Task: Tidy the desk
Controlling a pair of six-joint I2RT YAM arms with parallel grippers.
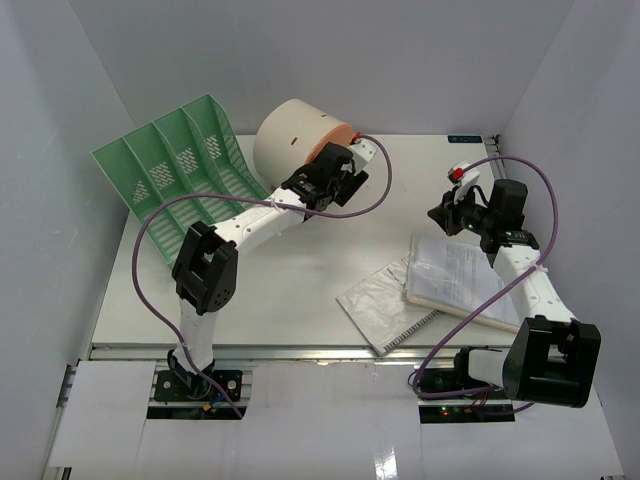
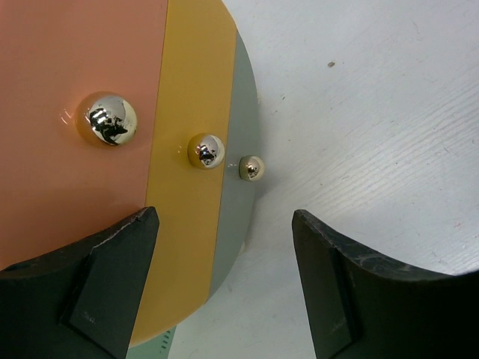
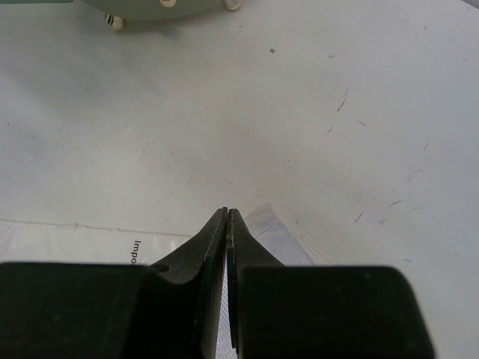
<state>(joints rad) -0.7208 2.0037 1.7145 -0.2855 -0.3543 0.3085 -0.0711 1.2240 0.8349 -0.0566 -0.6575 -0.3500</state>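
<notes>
The desk is a wide white tabletop. At its back stands a cream drum-shaped drawer unit, lying on its side. Its round face has pink, yellow and grey-green bands, each with a gold knob. My left gripper is open right in front of that face. In the left wrist view the left gripper straddles the face's lower edge, touching nothing. My right gripper is shut and empty. In the right wrist view the right gripper hovers over the edge of a printed sheet.
A green slotted file rack leans at the back left, beside the drum. A stack of papers lies at the right, overlapping a spiral-bound clear sleeve. White walls close in the back and both sides. A metal rail runs along the front.
</notes>
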